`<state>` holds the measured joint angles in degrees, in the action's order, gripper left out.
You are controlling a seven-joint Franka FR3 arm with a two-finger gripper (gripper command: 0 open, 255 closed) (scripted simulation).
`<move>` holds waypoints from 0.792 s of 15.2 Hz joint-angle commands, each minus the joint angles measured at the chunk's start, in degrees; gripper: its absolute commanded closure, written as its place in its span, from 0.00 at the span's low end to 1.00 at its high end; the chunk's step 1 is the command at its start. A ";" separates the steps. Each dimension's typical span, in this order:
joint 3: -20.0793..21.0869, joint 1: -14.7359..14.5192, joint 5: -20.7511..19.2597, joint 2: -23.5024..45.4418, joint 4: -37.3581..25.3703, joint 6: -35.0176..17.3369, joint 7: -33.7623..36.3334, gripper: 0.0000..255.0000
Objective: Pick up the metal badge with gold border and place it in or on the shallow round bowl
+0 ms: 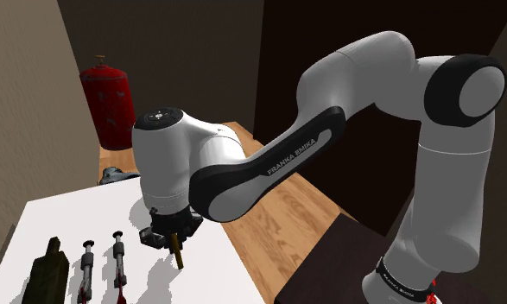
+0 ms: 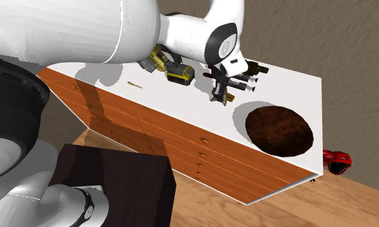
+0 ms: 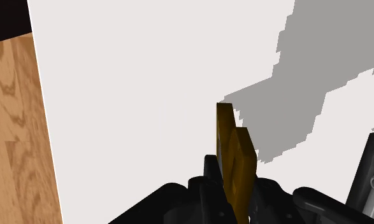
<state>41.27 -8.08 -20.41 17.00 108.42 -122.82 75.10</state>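
"While the badge (image 3: 227, 137) hangs in the gripper (image 3: 233, 181), why is it on edge?"

"Both fingers are pressed against its flat faces, so the thin gold rim points down at the surface (image 2: 285, 87). A thing that flat offers little else to grip, I'd say."

"Is it off the surface?"

"It looks so. In the wrist view the gripper's shadow falls well to one side of the badge, which suggests height. It hangs over the middle of the surface, short of the bowl (image 2: 279, 131)."

"And the bowl?"

"Dark, round and low-walled, near the front edge, towards the corner at the second exterior view's right. Its low wall should make the drop easy. The badge only has to be carried over the rim and let go."

"Anything in the way?"

"The drill (image 2: 172, 68) lies by the back edge on the far side of the gripper from the bowl, so the way looks clear. My one worry is the badge tipping when released, since it would land on its rim."
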 commanded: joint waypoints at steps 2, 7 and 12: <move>0.31 0.22 0.76 -0.73 -0.72 1.22 -0.59 1.00; 0.95 0.68 2.47 -2.39 -2.76 4.36 -1.95 1.00; 1.42 0.98 3.89 -3.75 -5.15 7.64 -3.14 1.00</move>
<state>42.59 -7.16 -16.82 13.55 103.69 -115.83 72.18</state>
